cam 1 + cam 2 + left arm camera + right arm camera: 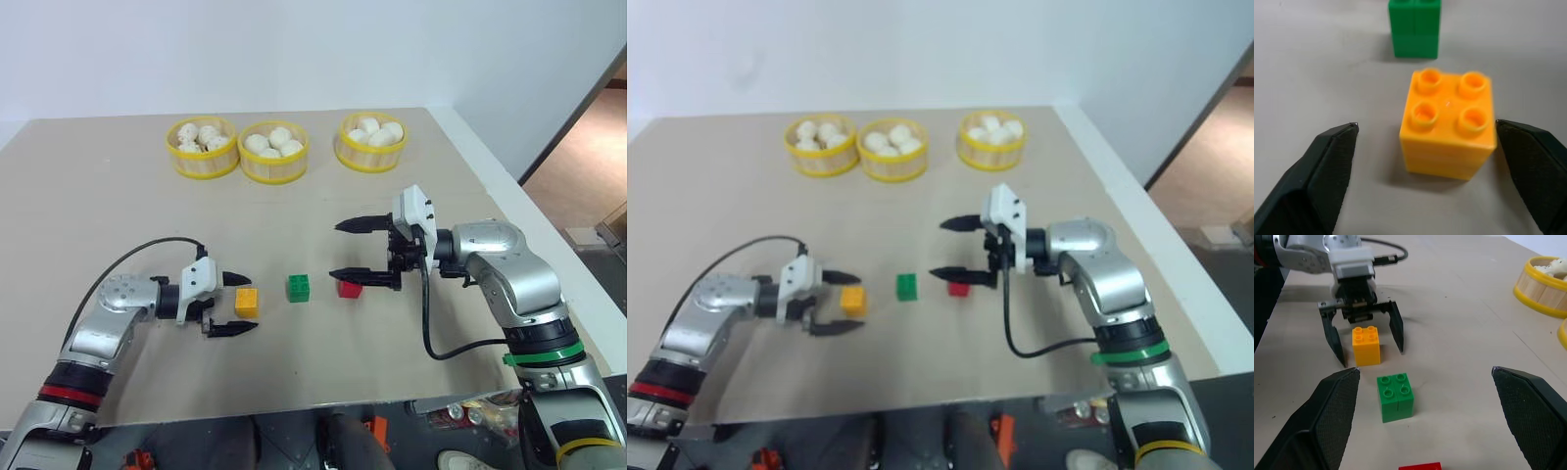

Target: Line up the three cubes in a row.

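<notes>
Three small studded cubes stand on the tan table, side by side from left to right: the yellow-orange cube (pixel 247 302), the green cube (pixel 298 287) and the red cube (pixel 349 288). My left gripper (pixel 253 303) is open, with one black finger on either side of the yellow-orange cube (pixel 1447 122); one finger stands well clear of it and the other sits close beside it. My right gripper (pixel 334 251) is open and hangs above the table just over the red cube, holding nothing. The right wrist view looks across the green cube (pixel 1395 396) to the left gripper (pixel 1371 357).
Three yellow-rimmed bamboo baskets of white buns (pixel 202 147) (pixel 273 152) (pixel 370 141) line the far side of the table. The table's right edge (pixel 509 186) drops to the floor, and its front edge (pixel 294 409) lies well below the cubes.
</notes>
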Robot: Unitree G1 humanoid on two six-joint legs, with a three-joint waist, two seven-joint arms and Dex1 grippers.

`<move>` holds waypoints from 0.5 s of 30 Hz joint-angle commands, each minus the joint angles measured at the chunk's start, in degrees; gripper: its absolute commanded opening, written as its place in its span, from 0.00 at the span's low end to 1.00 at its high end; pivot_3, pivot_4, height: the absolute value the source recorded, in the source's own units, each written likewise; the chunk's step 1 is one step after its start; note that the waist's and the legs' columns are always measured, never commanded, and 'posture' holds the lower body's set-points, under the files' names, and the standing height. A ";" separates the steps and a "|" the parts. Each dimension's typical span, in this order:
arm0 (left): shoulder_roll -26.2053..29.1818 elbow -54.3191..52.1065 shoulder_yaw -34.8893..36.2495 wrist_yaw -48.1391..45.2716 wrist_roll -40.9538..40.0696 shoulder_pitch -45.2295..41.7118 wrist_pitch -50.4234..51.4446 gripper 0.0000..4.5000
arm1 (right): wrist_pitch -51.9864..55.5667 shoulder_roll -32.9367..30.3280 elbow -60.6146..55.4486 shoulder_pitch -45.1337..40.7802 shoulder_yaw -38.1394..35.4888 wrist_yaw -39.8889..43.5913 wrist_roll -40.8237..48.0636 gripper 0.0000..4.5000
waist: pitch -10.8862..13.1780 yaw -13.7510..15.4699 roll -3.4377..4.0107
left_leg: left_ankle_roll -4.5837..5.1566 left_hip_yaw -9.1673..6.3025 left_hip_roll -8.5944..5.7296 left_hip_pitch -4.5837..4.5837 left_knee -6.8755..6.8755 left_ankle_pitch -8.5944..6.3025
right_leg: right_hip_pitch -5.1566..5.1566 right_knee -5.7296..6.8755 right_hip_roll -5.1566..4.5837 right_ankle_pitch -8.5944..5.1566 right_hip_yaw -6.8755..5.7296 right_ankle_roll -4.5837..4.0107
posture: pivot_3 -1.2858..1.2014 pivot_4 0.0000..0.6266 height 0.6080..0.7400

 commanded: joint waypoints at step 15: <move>0.12 -10.12 15.56 21.82 -8.69 -2.17 18.46 0.99 | -1.93 0.63 6.12 -0.01 -7.79 -8.67 0.52 1.00 | 0.01 0.00 0.01 | 0.00 0.01 0.29 0.04 -0.01 0.00 | 0.01 -0.04 0.32 0.05 0.00 -0.09 | 0.52 0.24 1.00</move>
